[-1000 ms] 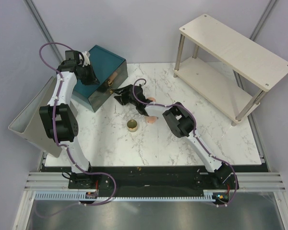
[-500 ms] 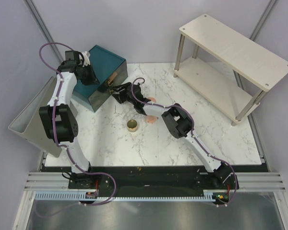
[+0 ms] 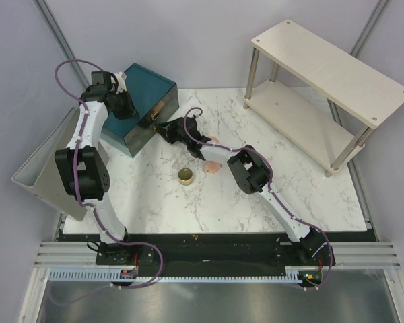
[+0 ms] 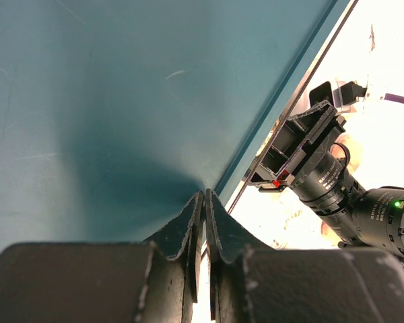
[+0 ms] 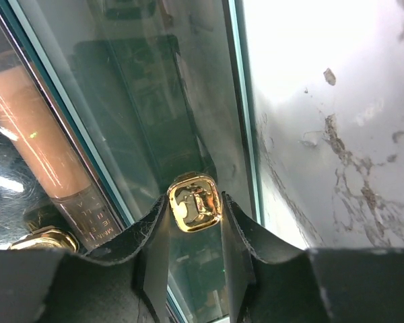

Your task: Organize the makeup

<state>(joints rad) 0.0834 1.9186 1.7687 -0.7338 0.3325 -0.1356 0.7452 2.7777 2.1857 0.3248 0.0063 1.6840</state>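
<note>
The teal box [image 3: 148, 94] stands at the back left. My left gripper [image 3: 124, 102] is shut and empty, its tips resting on the box's top [image 4: 108, 101]. My right gripper [image 3: 163, 129] is at the box's front, shut on a gold drawer knob [image 5: 195, 202]. Behind the clear drawer front lies an orange-and-dark tube [image 5: 47, 145]. A round gold tin [image 3: 186, 176] sits on the table. One peach-pink disc [image 3: 211, 168] lies beside the tin, another [image 3: 215, 139] shows behind the right arm. The green-and-white tube is out of view.
A two-level pale wooden shelf [image 3: 323, 74] stands at the back right. A grey slanted bin [image 3: 44, 168] leans off the table's left edge. The right arm stretches across the table's middle, over the discs.
My right gripper has shifted a little left, closer to the box front. The left arm, tin and discs have not moved.
</note>
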